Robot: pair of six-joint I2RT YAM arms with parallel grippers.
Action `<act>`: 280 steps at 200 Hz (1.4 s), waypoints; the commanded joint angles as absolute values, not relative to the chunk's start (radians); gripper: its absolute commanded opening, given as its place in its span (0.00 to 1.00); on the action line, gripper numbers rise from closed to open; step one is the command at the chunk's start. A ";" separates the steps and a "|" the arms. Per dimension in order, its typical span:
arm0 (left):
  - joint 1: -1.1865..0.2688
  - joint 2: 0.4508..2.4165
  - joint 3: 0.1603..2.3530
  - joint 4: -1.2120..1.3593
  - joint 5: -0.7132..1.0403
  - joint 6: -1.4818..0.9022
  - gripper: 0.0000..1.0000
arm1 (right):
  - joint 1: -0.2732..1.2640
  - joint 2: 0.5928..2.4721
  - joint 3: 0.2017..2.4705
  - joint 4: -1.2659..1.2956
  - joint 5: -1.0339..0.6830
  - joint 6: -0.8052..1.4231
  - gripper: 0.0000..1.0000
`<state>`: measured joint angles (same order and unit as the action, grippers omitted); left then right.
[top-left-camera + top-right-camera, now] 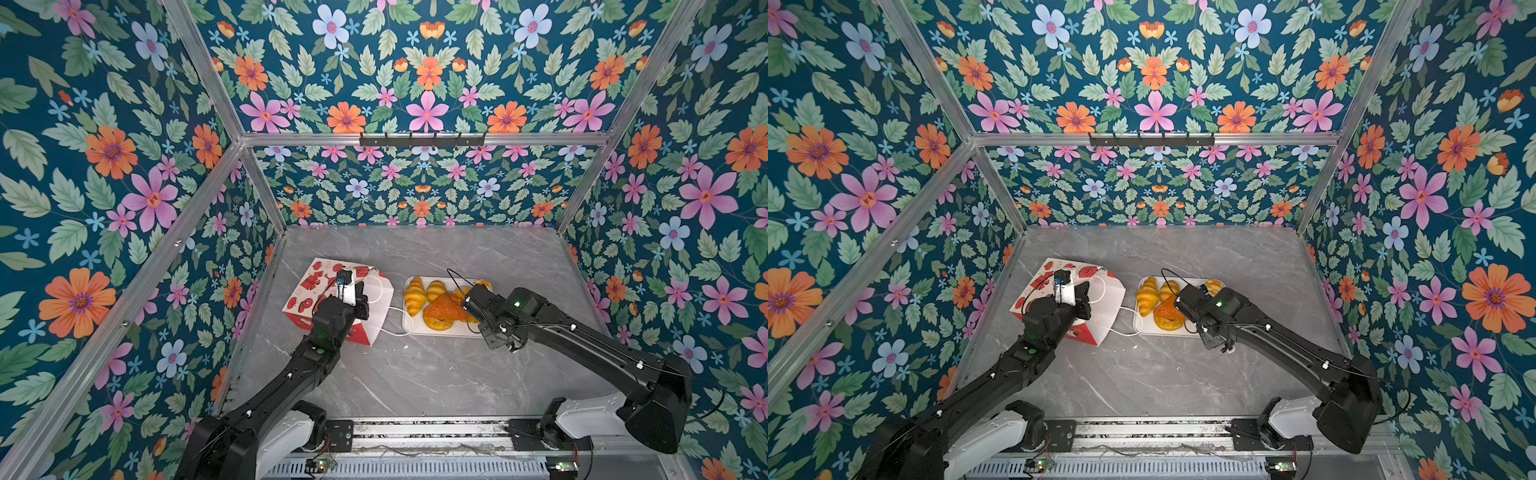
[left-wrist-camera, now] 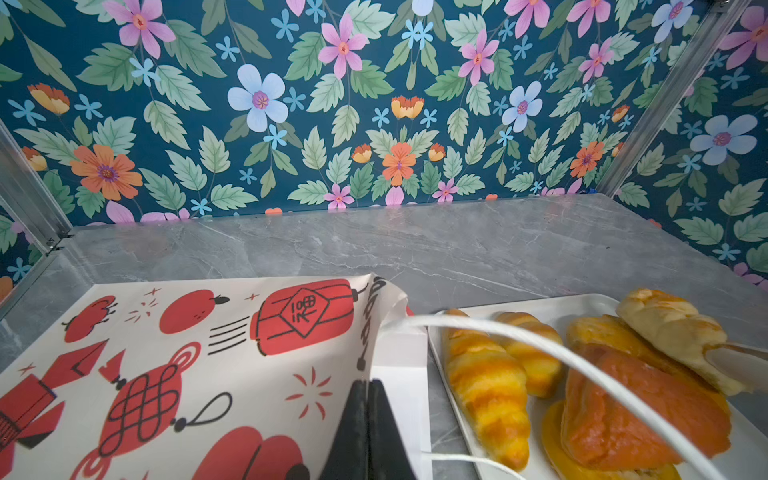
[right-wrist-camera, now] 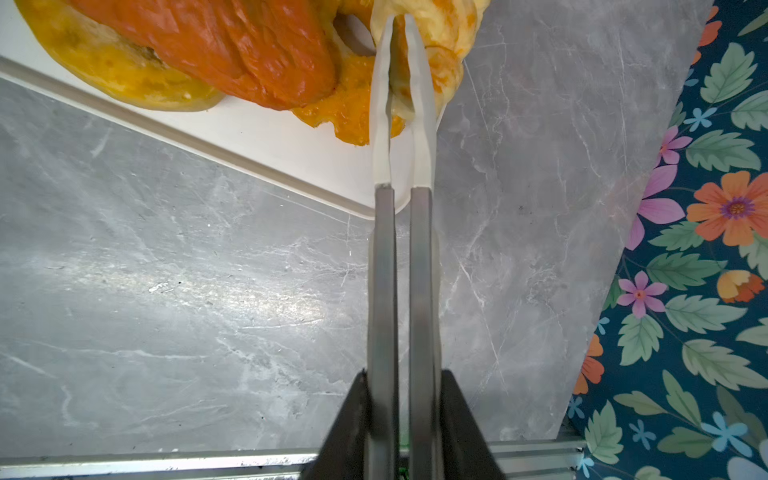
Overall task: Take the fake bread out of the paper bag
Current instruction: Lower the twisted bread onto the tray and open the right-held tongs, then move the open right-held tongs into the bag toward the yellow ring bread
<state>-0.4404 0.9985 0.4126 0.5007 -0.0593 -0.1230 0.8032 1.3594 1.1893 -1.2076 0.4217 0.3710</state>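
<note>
Evidently the unloading is near its end. At the left the paper bag (image 1: 309, 286) lies on its side on the grey marbled surface (image 1: 415, 374), mouth toward the tray, its thin printed paper sagging flat. Whether anything lies inside cannot be told. The left hand (image 2: 368, 384) is clenched, apparently pinching the bag's upper rim, with a white cord handle (image 2: 540, 345) looping past it.

Just beside the mouth sits the flat white tray (image 2: 519, 301), smooth and low-rimmed, carrying the fake bread (image 1: 440, 309). There is a ridged, striped croissant (image 2: 486, 395), a glossy orange-brown bun (image 2: 636, 407) lying on a yellow ring cake (image 2: 555, 440), and a pale braided loaf (image 2: 673, 332) at the tray's right side.

The right hand (image 3: 402, 376) is clamped on metal tongs (image 3: 382, 291), whose translucent soft tips nip that loaf. The step in hand looks like setting this piece down. Next, the hand must ease so the tongs spring apart, without nudging the slick pile, which may slide.
</note>
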 commanded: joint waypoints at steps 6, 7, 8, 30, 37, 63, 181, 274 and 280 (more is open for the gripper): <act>-0.439 1.003 0.412 0.549 -0.054 -0.123 0.06 | 0.803 1.367 1.188 -1.190 0.413 0.356 0.17; -0.438 1.002 0.412 0.549 -0.054 -0.123 0.06 | 0.803 1.367 1.188 -1.190 0.412 0.356 0.18; -0.438 1.003 0.412 0.549 -0.054 -0.123 0.06 | 0.803 1.367 1.189 -1.190 0.411 0.356 0.18; -0.438 1.007 0.411 0.554 -0.051 -0.122 0.06 | 0.804 1.352 1.186 -1.174 0.372 0.351 0.22; -0.437 1.010 0.410 0.554 -0.051 -0.124 0.06 | 0.803 1.344 1.186 -1.166 0.360 0.352 0.23; -0.437 1.017 0.409 0.563 -0.045 -0.127 0.06 | 0.804 1.322 1.186 -1.159 0.341 0.356 0.29; -0.437 1.018 0.410 0.568 -0.035 -0.133 0.06 | 0.802 1.203 1.170 -1.096 0.339 0.391 0.40; -0.437 1.035 0.465 0.560 0.048 -0.024 0.05 | 0.900 1.078 1.060 -0.649 -0.015 0.364 0.40; -0.436 1.037 0.467 0.571 0.063 -0.011 0.05 | 0.925 1.095 1.060 -0.617 -0.032 0.360 0.39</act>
<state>-0.4385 1.0321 0.4496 0.5354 0.0048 -0.0784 0.8673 1.0599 1.0706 -0.8471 0.1249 0.3714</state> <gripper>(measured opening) 0.054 0.395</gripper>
